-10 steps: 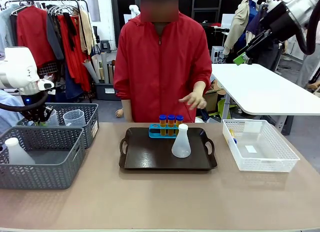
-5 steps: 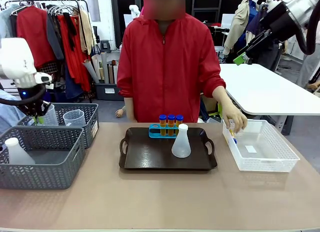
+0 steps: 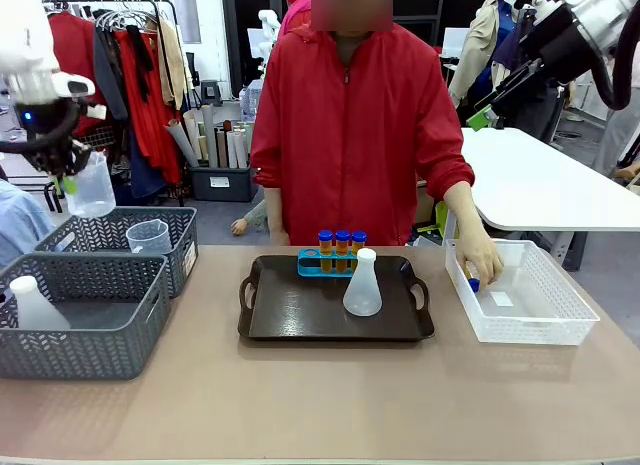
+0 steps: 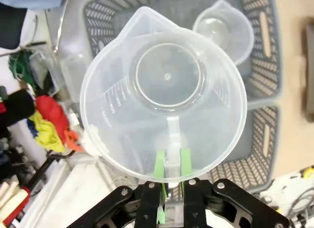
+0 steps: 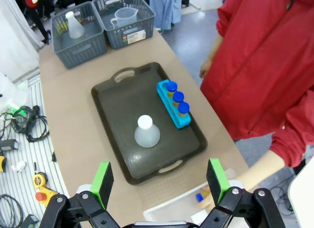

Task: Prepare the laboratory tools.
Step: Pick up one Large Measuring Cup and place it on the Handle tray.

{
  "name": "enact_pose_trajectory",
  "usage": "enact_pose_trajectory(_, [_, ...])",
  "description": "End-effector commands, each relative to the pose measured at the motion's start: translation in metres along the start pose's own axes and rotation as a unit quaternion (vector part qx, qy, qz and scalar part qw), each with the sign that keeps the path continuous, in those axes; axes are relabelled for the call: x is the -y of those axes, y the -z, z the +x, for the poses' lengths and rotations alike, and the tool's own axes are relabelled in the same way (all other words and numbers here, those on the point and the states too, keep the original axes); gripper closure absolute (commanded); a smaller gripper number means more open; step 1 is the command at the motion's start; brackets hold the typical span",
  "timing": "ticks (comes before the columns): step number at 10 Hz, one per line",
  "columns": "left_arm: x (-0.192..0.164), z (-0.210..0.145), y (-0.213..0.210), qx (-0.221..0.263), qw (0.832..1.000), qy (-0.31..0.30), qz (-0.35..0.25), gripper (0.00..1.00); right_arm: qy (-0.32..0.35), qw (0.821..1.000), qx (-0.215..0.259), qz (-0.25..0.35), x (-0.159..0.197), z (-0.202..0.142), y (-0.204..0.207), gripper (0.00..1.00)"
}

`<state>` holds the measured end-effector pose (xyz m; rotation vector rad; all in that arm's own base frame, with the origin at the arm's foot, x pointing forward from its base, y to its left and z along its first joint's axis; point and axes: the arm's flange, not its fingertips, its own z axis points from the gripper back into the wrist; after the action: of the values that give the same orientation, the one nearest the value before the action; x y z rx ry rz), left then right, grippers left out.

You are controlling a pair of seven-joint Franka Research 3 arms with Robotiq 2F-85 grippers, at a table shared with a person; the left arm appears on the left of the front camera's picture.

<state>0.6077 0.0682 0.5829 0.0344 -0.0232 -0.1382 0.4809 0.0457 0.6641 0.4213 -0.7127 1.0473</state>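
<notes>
My left gripper [image 3: 62, 173] is shut on the handle of a clear graduated beaker [image 3: 91, 186], which hangs high above the far grey basket [image 3: 180, 247]. In the left wrist view the green pads [image 4: 160, 165] pinch the handle of the beaker [image 4: 164, 90]. On the dark tray [image 3: 290, 315] stand a white conical flask [image 3: 362, 283] and a blue rack [image 3: 312, 266] with three blue-capped orange tubes [image 3: 342, 241]. A person's hand [image 3: 485, 261] reaches into the white basket [image 3: 520, 330] at another tube [image 3: 472, 282]. My right gripper [image 5: 159, 181] hovers open high above the table's right side.
A second beaker [image 3: 148, 235] sits in the far grey basket. The near grey basket [image 3: 80, 340] holds another flask [image 3: 30, 303]. The person in red stands at the far edge behind the tray. A white table [image 3: 540, 185] is at back right.
My left gripper has risen with the beaker, lifting it out of the far grey basket. The person's hand has moved right and down into the white basket.
</notes>
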Motion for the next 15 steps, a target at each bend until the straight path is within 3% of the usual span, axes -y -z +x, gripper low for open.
enact_pose_trajectory(1, [0.002,0.003,-0.042,0.003,0.997,0.069,0.013,1.0,0.0,1.0,0.002,-0.003,-0.001,0.001,-0.001,0.0])
enact_pose_trajectory(4, [0.032,-0.021,-0.115,0.023,0.988,0.153,0.021,1.0,0.0,1.0,0.002,-0.003,-0.001,0.001,-0.001,0.0])
enact_pose_trajectory(6, [0.052,-0.036,-0.156,0.041,0.985,0.163,0.048,1.0,0.0,1.0,0.002,-0.003,-0.001,0.001,-0.001,0.0])
enact_pose_trajectory(8, [0.063,-0.044,-0.181,0.034,0.986,0.159,0.032,1.0,0.0,1.0,0.002,-0.003,-0.001,0.001,-0.001,0.0])
enact_pose_trajectory(15, [0.067,-0.048,-0.17,0.039,0.985,0.164,0.033,1.0,0.0,1.0,0.002,-0.003,-0.001,0.001,-0.001,0.0])
